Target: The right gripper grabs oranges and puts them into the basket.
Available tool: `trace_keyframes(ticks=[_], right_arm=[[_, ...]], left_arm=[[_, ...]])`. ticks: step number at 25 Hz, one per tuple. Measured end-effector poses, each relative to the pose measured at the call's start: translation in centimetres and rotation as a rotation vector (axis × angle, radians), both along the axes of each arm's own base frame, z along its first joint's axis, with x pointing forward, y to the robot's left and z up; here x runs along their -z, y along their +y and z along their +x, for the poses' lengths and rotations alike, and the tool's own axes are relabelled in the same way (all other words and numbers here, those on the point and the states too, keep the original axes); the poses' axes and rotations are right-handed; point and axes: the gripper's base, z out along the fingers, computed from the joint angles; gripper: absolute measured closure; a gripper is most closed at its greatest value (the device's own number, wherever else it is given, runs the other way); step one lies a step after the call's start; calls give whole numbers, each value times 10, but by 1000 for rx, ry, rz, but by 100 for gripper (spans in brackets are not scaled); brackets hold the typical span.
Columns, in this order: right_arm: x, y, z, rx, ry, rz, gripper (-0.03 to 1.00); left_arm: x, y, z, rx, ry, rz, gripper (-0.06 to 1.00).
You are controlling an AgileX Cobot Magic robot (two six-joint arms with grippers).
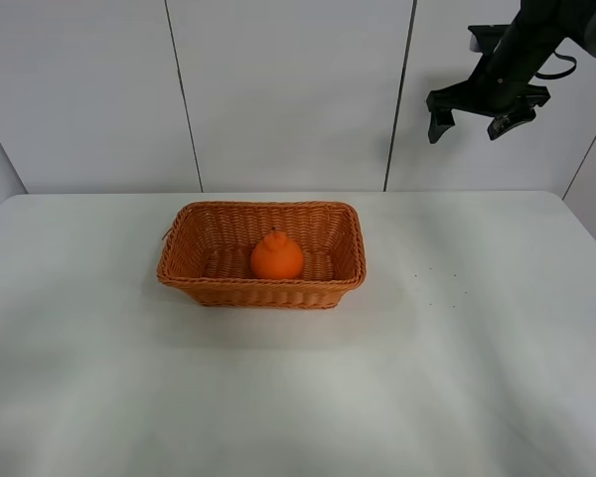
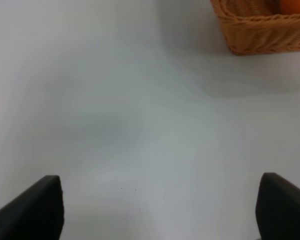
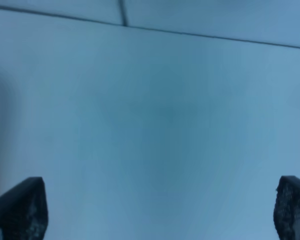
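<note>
One bright orange fruit [image 1: 276,257], round with a raised knobby top, sits inside the rectangular orange-brown woven wicker basket [image 1: 348,238], near the middle of its floor and close to the front wall. The basket rests flat on the white table [image 1: 477,368], left of the table's centre in the exterior high view, with its long sides parallel to the table's front edge.

The right gripper [image 1: 474,115], a black two-fingered claw on a black jointed arm, hangs high above the table's rear right area, in front of the white panelled wall [image 1: 278,89]. It is well apart from the basket and the fruit. Its two fingers stand apart, with nothing between them. In the right wrist view the gripper [image 3: 160,212] shows only its dark fingertips [image 3: 22,210] at the two lower corners, widely separated, with a plain pale surface and a dark seam line beyond.

In the left wrist view the left gripper [image 2: 160,210] likewise shows two black fingertips [image 2: 35,210] at the lower corners, spread apart and empty, over bare table. A corner of the wicker basket [image 2: 260,32] and a sliver of the orange fruit [image 2: 295,5] appear at the far edge of that view. The left gripper does not appear in the exterior high view.
</note>
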Motion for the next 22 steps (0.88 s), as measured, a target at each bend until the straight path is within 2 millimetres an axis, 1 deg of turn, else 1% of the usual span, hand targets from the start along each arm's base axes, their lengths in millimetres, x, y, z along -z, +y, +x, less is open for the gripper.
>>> trace_keyframes(ticks=[4, 6, 8, 11, 15, 17, 18, 19, 22], right_arm=[[-8, -5, -9, 8, 6, -5, 28], [-17, -5, -18, 9, 2, -4, 28], [-26, -4, -30, 5, 3, -5, 28], [-41, -2, -54, -2, 12, -6, 28], [-67, -5, -103, -2, 4, -5, 28], [-78, -8, -136, -2, 3, -5, 28], [-79, -8, -152, -2, 13, -5, 28], [-85, -10, -171, -2, 1, -4, 28], [-89, -13, -229, -2, -7, -3, 28]], left_arm=[[0, 0, 0, 0, 0, 0, 6], [0, 0, 0, 0, 0, 0, 6], [0, 0, 0, 0, 0, 0, 6], [0, 0, 0, 0, 0, 0, 6], [0, 0, 0, 0, 0, 0, 6], [0, 0, 0, 0, 0, 0, 6], [0, 0, 0, 0, 0, 0, 6], [0, 0, 0, 0, 0, 0, 6], [0, 0, 0, 0, 0, 0, 6]])
